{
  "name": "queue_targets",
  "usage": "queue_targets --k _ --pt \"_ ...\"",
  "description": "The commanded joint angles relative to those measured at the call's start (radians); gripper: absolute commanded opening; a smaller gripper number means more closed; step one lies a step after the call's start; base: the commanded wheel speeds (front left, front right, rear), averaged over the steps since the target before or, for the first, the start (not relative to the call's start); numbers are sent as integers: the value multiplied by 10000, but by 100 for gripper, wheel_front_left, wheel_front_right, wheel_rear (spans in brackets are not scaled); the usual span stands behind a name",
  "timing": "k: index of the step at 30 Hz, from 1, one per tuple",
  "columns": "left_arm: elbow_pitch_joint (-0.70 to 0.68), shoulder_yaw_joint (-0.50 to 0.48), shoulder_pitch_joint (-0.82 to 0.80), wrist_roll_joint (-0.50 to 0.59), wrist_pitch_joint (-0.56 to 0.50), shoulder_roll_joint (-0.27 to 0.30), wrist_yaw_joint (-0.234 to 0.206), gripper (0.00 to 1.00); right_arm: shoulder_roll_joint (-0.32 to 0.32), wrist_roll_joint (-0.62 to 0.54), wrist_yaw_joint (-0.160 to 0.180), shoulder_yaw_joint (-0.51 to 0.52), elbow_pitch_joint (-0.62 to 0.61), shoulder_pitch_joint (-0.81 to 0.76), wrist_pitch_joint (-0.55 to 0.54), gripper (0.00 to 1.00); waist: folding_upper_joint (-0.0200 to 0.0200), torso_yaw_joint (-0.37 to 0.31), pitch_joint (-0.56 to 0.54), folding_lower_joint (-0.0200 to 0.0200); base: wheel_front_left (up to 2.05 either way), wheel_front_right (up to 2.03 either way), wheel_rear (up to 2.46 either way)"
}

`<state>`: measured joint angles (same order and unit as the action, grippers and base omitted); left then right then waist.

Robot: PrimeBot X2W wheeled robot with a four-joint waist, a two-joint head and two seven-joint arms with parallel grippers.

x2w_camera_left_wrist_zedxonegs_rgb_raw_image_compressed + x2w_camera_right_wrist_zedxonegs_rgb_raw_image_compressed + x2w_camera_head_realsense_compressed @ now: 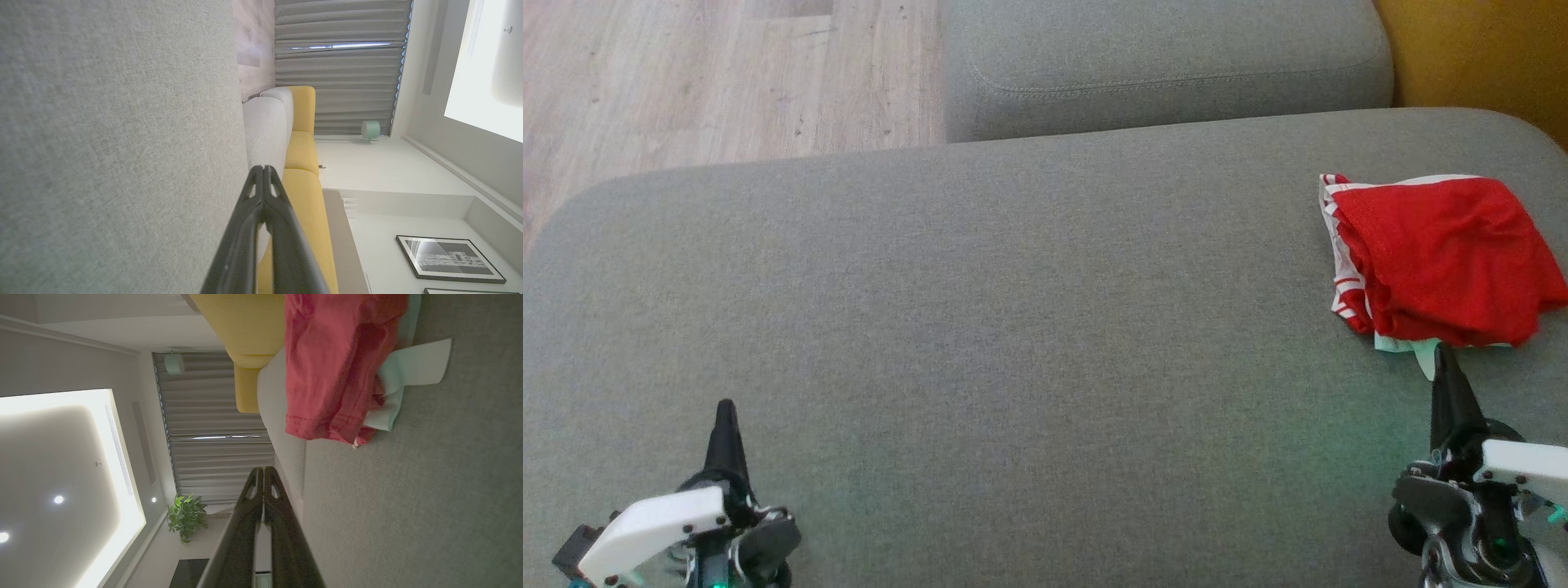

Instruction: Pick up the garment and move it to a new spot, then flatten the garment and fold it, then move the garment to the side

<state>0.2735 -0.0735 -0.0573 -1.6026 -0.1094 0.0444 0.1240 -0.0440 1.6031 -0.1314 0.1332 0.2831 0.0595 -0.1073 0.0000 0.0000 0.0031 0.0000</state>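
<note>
The garment (pixel 1441 257) is a red piece with white-and-red striped trim and a pale green edge, lying in a folded heap at the right side of the grey sofa seat (pixel 1013 310). In the right wrist view the garment (pixel 335 363) lies ahead of the fingers, with a pale green flap sticking out. My right gripper (pixel 1444 353) is shut and empty, its tip just below the garment's near edge. My left gripper (pixel 725 406) is shut and empty at the lower left, far from the garment. Both pairs of fingertips touch in the left wrist view (pixel 263 168) and right wrist view (pixel 262 469).
A second grey cushion (pixel 1168 65) lies beyond the seat, with a yellow cushion (pixel 1486 57) at the far right. Wooden floor (pixel 711 73) shows at the upper left. The seat's far edge runs close behind the garment.
</note>
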Motion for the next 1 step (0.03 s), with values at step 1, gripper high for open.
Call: queue_targets --k 1 --pt "-282 -412 -509 -52 -46 60 67 0 -78 65 7 -206 -384 483 -49 0 0 0 0 0 0 0 0"
